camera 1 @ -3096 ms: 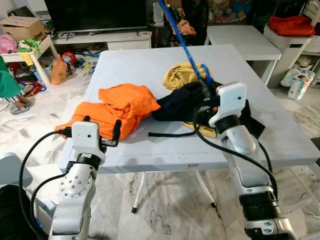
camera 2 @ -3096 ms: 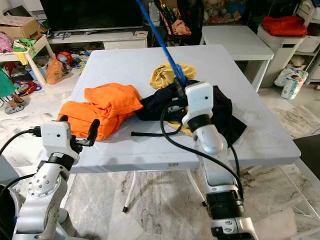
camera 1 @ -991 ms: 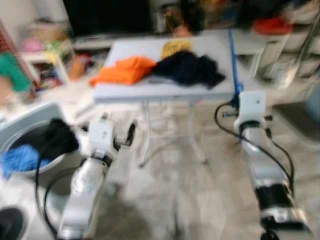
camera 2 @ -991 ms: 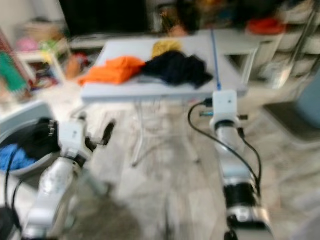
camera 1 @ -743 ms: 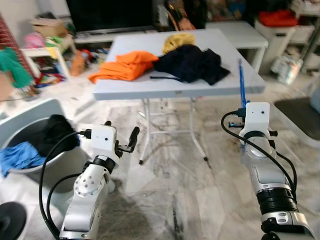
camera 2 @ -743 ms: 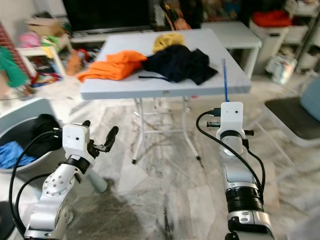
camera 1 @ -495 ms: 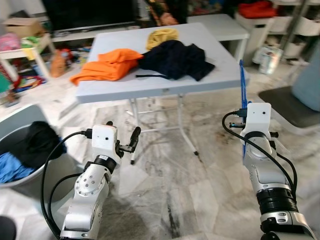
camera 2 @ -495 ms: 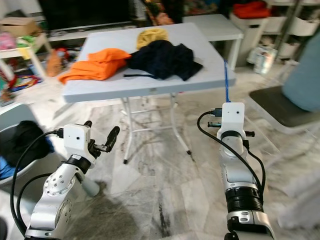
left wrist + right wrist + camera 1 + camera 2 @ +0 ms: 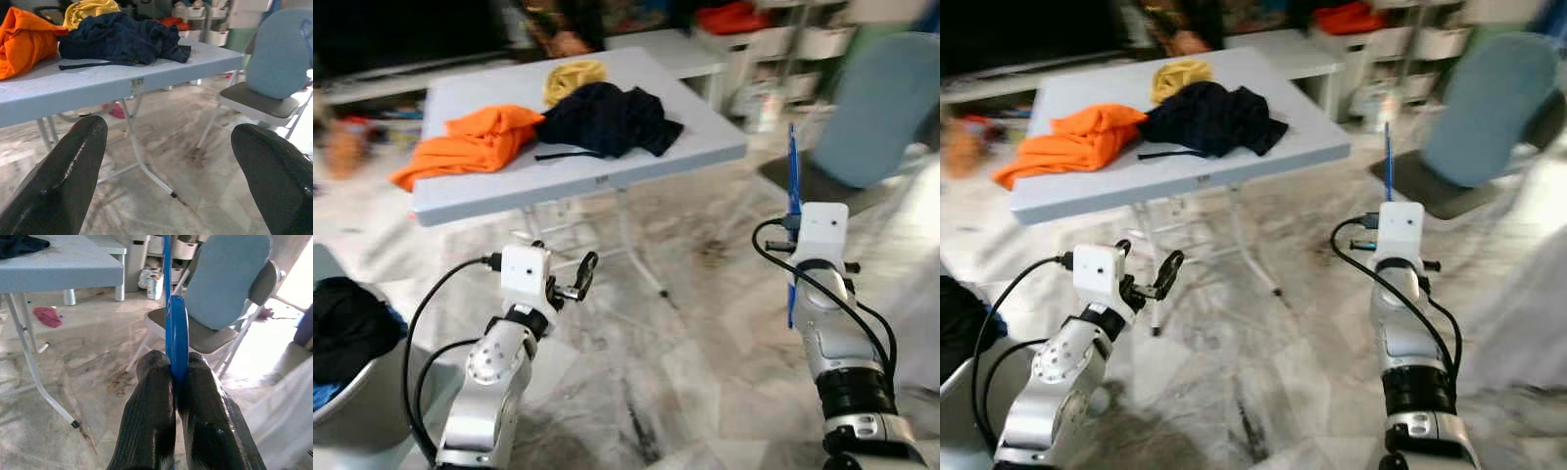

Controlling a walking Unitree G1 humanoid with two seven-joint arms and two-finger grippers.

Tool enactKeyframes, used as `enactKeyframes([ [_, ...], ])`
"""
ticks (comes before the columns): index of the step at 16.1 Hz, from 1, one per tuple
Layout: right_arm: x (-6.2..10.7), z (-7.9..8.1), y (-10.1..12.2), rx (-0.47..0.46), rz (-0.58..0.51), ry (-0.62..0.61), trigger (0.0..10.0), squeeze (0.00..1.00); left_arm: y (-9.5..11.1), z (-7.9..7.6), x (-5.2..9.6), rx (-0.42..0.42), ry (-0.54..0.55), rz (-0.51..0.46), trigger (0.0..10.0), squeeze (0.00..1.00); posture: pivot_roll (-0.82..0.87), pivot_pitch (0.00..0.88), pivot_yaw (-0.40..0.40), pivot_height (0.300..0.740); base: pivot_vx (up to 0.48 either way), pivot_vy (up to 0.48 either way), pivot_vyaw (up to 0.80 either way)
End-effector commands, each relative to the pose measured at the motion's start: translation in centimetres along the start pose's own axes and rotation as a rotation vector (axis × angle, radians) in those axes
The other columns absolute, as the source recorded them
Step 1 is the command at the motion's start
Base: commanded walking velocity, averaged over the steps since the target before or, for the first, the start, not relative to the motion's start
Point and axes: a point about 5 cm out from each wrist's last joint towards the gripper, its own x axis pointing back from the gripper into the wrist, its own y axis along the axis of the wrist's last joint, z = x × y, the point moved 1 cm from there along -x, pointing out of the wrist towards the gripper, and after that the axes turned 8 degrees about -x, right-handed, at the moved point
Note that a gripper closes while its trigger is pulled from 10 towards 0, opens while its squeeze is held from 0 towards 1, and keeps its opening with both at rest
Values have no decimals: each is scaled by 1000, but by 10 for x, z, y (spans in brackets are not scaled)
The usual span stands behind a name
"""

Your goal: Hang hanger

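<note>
My right gripper is shut on a blue hanger. The hanger stands upright as a thin blue bar above my right wrist and runs down past it. The right arm is raised at the right, away from the table. My left gripper is open with nothing between its two black fingers, held low at the left, facing the table's edge.
A white folding table stands ahead to the left with orange, dark navy and yellow clothes on it. A blue-backed chair is at the right. A basin with dark laundry sits at the far left. Marble floor lies between.
The camera has turned right and drawn back: the table has shifted left and the blue chair has come into view. The hanger stays clamped in my right gripper.
</note>
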Motion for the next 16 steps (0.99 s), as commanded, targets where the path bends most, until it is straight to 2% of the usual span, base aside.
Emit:
enactKeyframes([
  [1, 0, 10, 7, -9, -18, 27, 10000, 0, 0, 6, 1, -9, 13, 7, 10000, 0, -62, 0, 51, 740, 0, 480, 0],
  [8, -1, 9, 8, -5, -22, 17, 10000, 0, 1, 6, 0, -18, 1, 8, 10000, 0, -64, 0, 55, 740, 0, 480, 0],
  [11, -1, 7, 8, 0, -23, 9, 10000, 0, 3, 3, 2, -10, -48, -25, 10000, 0, -67, 0, 55, 740, 0, 0, -300],
  [13, -1, 7, 8, 2, -24, 7, 10000, 0, 5, 0, 3, 17, -99, -47, 10000, 0, -70, 0, 57, 740, 326, 0, -716],
  [16, -1, 8, 8, 3, -23, 11, 10000, 0, 5, -1, 3, 20, -116, -51, 10000, 0, -72, 0, 57, 740, 414, 0, -800],
])
